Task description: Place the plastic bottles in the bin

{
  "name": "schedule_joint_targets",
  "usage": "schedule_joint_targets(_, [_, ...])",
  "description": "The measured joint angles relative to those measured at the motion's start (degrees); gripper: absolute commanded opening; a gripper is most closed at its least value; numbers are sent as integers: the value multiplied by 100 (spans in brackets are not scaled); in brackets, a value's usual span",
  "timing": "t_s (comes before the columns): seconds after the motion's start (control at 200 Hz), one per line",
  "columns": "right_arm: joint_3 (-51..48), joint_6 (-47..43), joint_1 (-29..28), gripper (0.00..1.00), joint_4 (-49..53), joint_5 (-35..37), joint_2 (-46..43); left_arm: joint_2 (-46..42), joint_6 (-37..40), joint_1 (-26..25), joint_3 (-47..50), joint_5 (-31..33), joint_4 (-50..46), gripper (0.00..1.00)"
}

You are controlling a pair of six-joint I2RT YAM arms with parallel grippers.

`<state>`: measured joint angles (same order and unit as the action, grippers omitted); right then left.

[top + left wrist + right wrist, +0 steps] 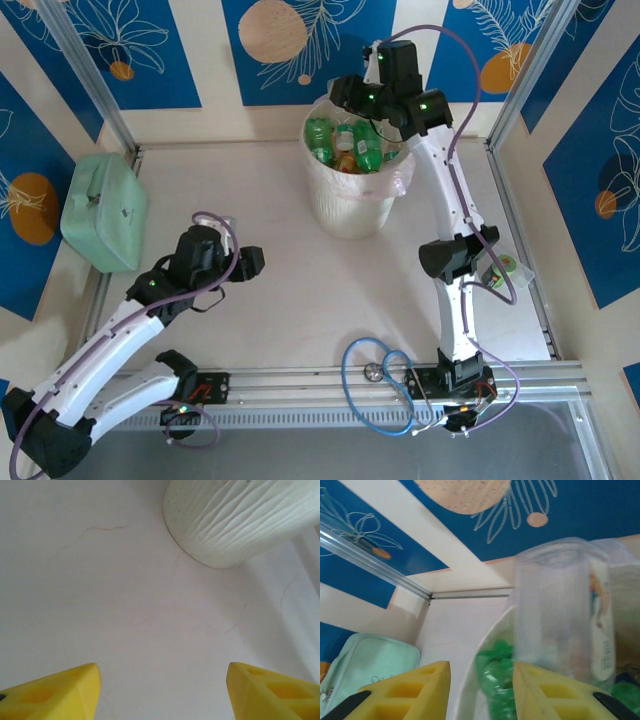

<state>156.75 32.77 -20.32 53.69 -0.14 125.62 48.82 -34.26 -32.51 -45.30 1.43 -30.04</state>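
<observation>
Several bottles (pixel 352 148), green and orange, lie heaped in the bin (pixel 345 215) at the far middle of the bench (pixel 320 290); the right end effector (pixel 375 105) hangs over its mouth, the left end effector (pixel 252 262) sits low and well apart from it, and a mint case (pixel 105 212) rests by the left rail.

From the left wrist, its yellow fingers (pixel 60 695) are spread with nothing between them over bare bench; the ribbed bin wall is the only edge nearby, so there is room to sweep.

From the right wrist, the fingers (pixel 405 690) stand narrowly apart, pinching nothing; a clear bottle (pixel 555 615) stands just beyond them in the bin. Such bottles look light, thin-walled and slick; I'd take them across the waist, gently.
</observation>
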Motion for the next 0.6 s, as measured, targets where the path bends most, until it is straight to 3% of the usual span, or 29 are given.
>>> schedule_joint_targets(0.305, [-103, -179, 212, 38, 22, -284, 249, 122, 2, 0, -2, -26, -68, 69])
schedule_joint_targets(0.6, [-535, -391, -125, 39, 402, 560, 221, 306, 2, 0, -50, -142, -90, 69])
